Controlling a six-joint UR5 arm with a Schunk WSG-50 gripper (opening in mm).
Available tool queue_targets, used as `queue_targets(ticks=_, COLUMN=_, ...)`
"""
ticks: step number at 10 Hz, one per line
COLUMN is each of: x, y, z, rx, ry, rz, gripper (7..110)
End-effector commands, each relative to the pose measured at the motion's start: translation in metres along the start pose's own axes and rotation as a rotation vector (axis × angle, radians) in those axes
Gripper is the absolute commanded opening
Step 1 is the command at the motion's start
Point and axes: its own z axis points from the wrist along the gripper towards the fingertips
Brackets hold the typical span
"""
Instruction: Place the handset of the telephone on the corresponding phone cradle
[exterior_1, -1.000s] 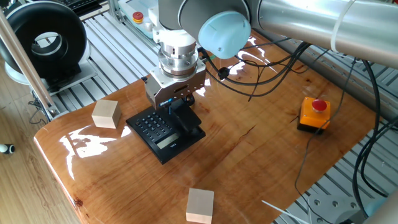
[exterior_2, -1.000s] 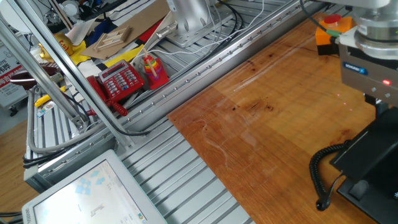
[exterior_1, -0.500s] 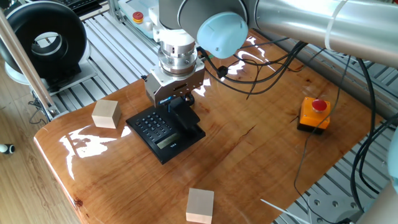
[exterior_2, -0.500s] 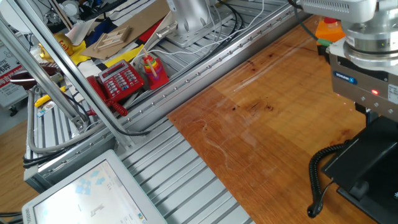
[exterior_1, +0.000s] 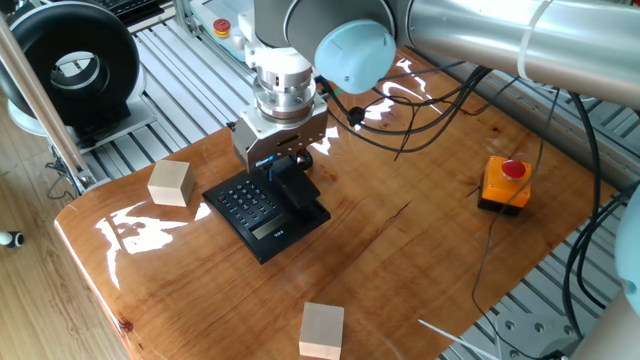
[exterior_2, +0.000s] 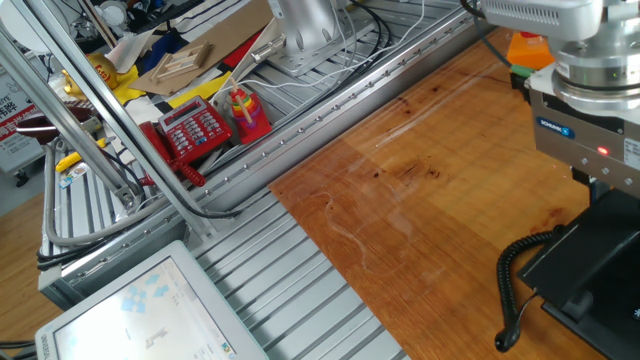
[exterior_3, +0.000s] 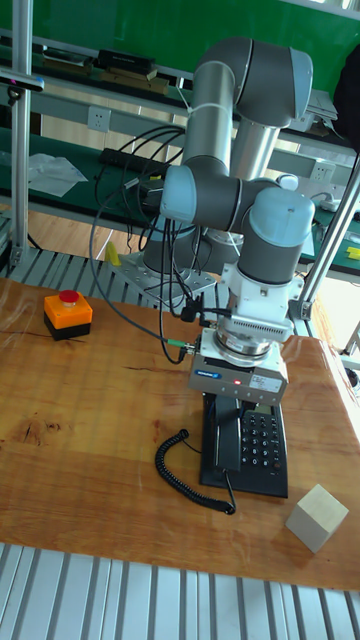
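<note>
The black handset (exterior_1: 298, 192) lies lengthwise along the right side strip of the flat black phone base (exterior_1: 247, 205), covering the phone cradle beneath it. In the tall fixed view the handset (exterior_3: 222, 440) rests on the left side of the base (exterior_3: 262, 443). Its coiled black cord (exterior_2: 513, 290) trails onto the wood. My gripper (exterior_1: 283, 166) hangs just above the handset's far end, its dark fingers closed, without lifting it. From the tall fixed view the gripper (exterior_3: 238, 402) points straight down over the phone's top edge.
An orange box with a red button (exterior_1: 503, 183) sits at the table's right. One wooden cube (exterior_1: 170, 183) stands left of the phone, another (exterior_1: 322, 330) near the front edge. Arm cables (exterior_1: 430, 100) drape over the back. A red phone (exterior_2: 190, 128) lies off the table.
My gripper has kept about the same height over the phone while the handset stayed down on the base. The cord's loose end shifted slightly, then settled.
</note>
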Motion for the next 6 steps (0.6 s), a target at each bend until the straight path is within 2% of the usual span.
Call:
queue_targets(ticks=1, x=0.006, y=-0.001, z=0.001, rx=-0.004, ry=0.031, rz=0.009, gripper=7)
queue_targets(ticks=3, x=0.018, y=0.005, z=0.001, rx=-0.002, ry=0.059, rz=0.011, gripper=7)
queue_targets(ticks=6, x=0.026, y=0.003, z=0.0, rx=0.002, ry=0.095, rz=0.006, gripper=7)
